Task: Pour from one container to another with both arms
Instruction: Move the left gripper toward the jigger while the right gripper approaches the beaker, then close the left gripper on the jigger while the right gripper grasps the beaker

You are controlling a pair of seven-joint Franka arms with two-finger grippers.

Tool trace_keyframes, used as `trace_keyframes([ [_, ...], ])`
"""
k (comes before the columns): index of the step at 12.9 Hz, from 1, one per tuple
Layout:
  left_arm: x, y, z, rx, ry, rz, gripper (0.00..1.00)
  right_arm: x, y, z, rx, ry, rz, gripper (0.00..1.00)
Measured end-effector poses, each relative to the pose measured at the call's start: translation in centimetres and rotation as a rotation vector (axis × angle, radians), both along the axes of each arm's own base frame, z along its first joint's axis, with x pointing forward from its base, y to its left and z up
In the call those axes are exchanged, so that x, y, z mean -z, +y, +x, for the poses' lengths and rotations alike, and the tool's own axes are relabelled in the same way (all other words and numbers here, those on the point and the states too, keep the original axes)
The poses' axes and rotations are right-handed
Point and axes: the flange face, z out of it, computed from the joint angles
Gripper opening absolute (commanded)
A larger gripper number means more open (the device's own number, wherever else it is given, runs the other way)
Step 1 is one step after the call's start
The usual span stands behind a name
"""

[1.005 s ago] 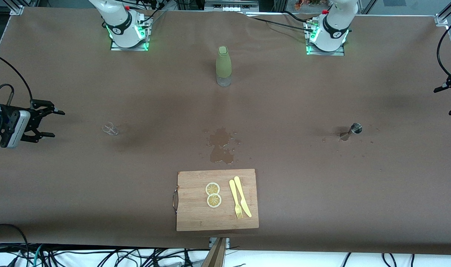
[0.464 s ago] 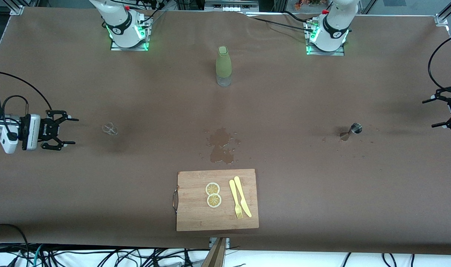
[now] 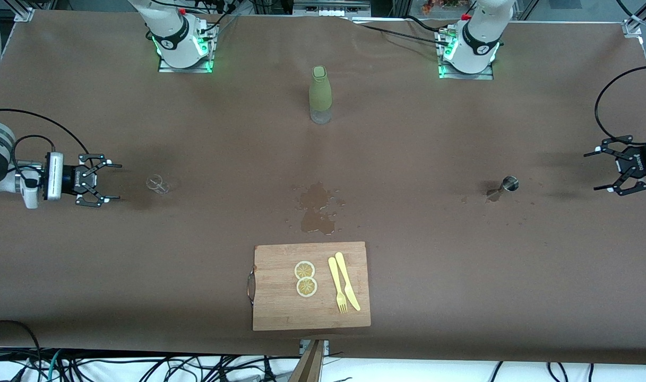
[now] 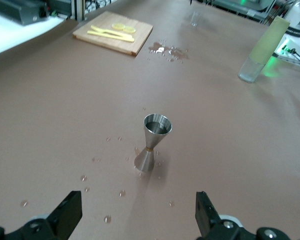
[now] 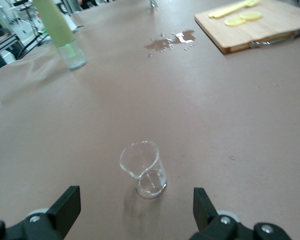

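A small clear glass beaker (image 3: pixel 157 184) (image 5: pixel 143 169) stands upright toward the right arm's end of the table. My right gripper (image 3: pixel 110 182) (image 5: pixel 135 212) hangs open beside it, a short way off, with nothing between its fingers. A steel hourglass-shaped jigger (image 3: pixel 503 188) (image 4: pixel 152 142) stands upright toward the left arm's end. My left gripper (image 3: pixel 594 171) (image 4: pixel 138 216) is open, apart from the jigger and pointed at it. Water droplets dot the table around the jigger.
A green-sleeved bottle (image 3: pixel 320 95) stands between the arm bases. A wet spill (image 3: pixel 316 208) marks the table's middle. Nearer the front camera lies a wooden cutting board (image 3: pixel 280 307) with two lemon slices (image 3: pixel 305 278) and a yellow knife and fork (image 3: pixel 344 288).
Both grippers have moved inward from the table's ends, the right one toward the beaker and the left one toward the jigger. Both stay open.
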Motion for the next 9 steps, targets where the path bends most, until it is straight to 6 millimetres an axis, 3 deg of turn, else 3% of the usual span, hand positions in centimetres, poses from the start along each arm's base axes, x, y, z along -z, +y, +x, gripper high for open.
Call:
trace_keyframes([
  [4, 5.0, -0.6, -0.3, 0.024, -0.085, -0.122, 1.00, 5.4, 1.0, -2.2, -0.044, -0.057, 0.126, 1.00],
  [9, 9.2, -2.4, -0.1, 0.047, -0.157, -0.225, 1.00, 7.9, 2.6, -2.0, 0.019, -0.084, 0.210, 1.00],
])
